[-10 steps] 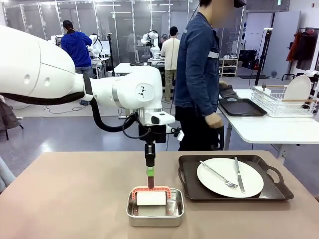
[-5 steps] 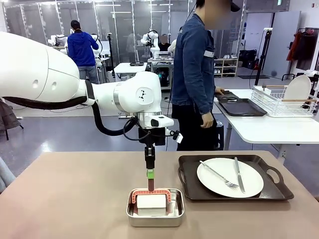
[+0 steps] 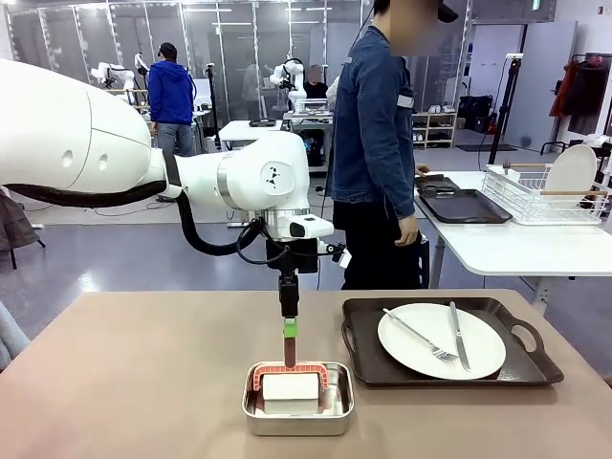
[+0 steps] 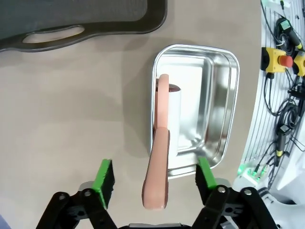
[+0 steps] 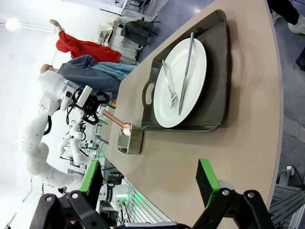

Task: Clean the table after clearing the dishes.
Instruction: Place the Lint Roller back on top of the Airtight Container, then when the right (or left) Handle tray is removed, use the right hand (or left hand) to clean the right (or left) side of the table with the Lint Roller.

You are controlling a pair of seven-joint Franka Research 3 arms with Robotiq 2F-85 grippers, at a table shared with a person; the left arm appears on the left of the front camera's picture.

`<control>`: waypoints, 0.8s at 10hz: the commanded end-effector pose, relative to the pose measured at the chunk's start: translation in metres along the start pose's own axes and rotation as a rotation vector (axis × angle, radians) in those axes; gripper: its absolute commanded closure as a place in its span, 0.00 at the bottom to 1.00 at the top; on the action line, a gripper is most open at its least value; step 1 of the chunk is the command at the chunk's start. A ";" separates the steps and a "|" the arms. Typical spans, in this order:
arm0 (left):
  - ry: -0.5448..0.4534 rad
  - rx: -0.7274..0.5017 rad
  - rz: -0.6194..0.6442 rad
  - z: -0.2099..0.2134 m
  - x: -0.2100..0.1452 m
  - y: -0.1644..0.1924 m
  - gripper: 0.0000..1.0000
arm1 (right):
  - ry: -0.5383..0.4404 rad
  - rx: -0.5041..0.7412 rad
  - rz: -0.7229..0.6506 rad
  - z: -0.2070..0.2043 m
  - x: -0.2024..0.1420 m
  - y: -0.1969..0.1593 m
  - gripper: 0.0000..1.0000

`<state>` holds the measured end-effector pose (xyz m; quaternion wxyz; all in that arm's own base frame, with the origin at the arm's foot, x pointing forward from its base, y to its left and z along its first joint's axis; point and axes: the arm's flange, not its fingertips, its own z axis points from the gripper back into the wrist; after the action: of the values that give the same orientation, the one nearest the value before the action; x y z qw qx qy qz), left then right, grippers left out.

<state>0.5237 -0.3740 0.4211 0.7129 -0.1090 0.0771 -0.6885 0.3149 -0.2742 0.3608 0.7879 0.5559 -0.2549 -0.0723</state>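
Left pincer [image 4: 155, 163] newly sprung wide, pink handle [image 4: 163, 112] loose between, right pincer [image 5: 148, 166] wide, empty.

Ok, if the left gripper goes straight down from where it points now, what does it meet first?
Probably the pink handle, which rises from the steel pan right between the open jaws of the left gripper; the pan comes after. Depth is hard to judge.

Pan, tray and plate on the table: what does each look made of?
Pan: polished steel, probably; its walls are mirror-bright and throw reflections. Tray: dark brown with a dull, finely textured face, likely moulded plastic. Plate: glossy plain white, ceramic or melamine; the look leaves that open.
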 end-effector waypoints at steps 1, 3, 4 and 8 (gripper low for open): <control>0.006 -0.011 -0.024 0.002 -0.006 -0.001 0.00 | -0.005 0.011 0.001 0.001 -0.001 0.003 0.00; 0.005 -0.010 -0.015 0.002 -0.008 -0.001 0.00 | -0.005 0.011 0.001 0.001 -0.001 0.003 0.00; 0.032 0.017 0.032 0.000 -0.012 -0.001 0.00 | -0.005 0.011 0.001 0.001 -0.001 0.003 0.00; -0.001 0.000 0.002 0.000 -0.001 0.001 0.00 | -0.005 0.011 0.001 0.001 -0.001 0.003 0.00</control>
<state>0.5248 -0.3727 0.4200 0.7146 -0.1061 0.0783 -0.6870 0.3149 -0.2742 0.3608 0.7879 0.5559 -0.2549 -0.0723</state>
